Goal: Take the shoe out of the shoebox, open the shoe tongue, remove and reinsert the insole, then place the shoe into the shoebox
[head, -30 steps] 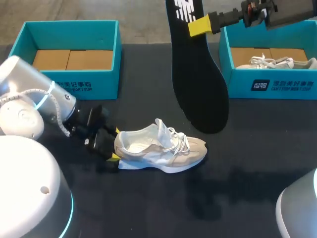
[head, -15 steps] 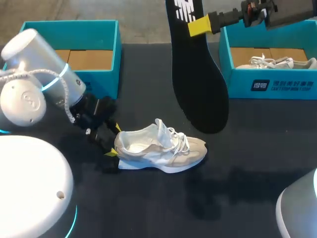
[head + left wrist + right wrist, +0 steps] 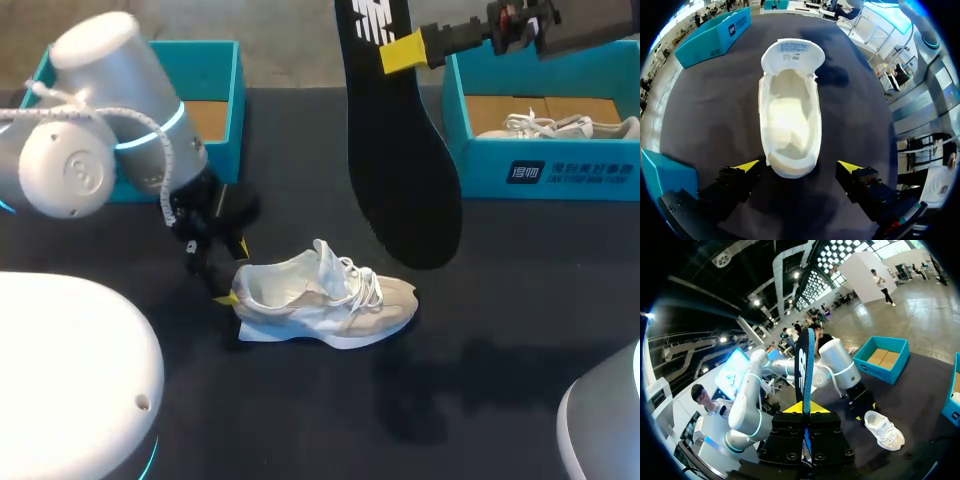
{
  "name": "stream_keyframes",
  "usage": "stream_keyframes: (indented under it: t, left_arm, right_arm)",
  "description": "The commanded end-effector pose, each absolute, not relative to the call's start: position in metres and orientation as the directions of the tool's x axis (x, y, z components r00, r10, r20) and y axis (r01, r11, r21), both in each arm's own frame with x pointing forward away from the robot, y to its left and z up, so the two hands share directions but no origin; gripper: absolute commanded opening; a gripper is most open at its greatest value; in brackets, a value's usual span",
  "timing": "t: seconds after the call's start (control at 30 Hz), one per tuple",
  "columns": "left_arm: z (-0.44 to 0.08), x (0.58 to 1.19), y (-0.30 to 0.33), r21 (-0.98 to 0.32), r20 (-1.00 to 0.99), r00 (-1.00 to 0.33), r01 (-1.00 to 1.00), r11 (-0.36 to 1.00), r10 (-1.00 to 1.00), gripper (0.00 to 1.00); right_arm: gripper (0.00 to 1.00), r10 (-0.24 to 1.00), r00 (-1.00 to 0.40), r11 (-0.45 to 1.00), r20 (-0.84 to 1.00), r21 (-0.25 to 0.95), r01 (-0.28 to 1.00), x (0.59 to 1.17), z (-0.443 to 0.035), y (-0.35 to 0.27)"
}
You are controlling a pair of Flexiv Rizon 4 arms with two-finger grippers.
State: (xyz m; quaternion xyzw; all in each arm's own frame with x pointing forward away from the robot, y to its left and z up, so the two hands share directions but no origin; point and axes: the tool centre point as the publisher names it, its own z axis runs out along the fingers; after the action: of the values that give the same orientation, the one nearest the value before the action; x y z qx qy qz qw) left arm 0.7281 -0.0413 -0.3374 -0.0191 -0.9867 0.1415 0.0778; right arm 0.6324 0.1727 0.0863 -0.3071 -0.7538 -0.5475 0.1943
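A beige and white shoe (image 3: 325, 297) stands on its sole on the dark table, toe to the right, tongue pulled open. My left gripper (image 3: 228, 285) is at its heel and stands open. In the left wrist view the heel of the shoe (image 3: 790, 120) sits between the spread yellow tips of the left gripper (image 3: 799, 167), with gaps on both sides. My right gripper (image 3: 400, 52) is high at the back, shut on the black insole (image 3: 395, 150), which hangs down over the table. The insole (image 3: 805, 365) shows edge-on in my right gripper (image 3: 805, 409).
A teal shoebox (image 3: 215, 60) with a cardboard floor stands at the back left, behind my left arm. Another teal shoebox (image 3: 540, 165) at the back right holds a second shoe (image 3: 555, 127).
My left arm has swung up and toward the back, and its open gripper has turned at the heel. The shoe, the right arm and the insole have not moved.
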Motion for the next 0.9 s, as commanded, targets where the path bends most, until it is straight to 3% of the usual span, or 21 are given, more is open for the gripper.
stream_keyframes:
  t: [0.03,0.9]
  left_arm:
    - [-0.327,0.724,-0.045,-0.174,0.138,-0.988,0.041,0.984,0.065,1.00]
    - [-0.314,0.723,-0.054,-0.133,0.107,-0.991,0.063,0.989,0.078,1.00]
  right_arm:
    - [0.00,0.251,-0.735,0.213,0.630,0.705,0.677,0.633,0.086,0.175]
    - [0.00,0.251,-0.735,0.213,0.630,0.705,0.677,0.633,0.086,0.175]
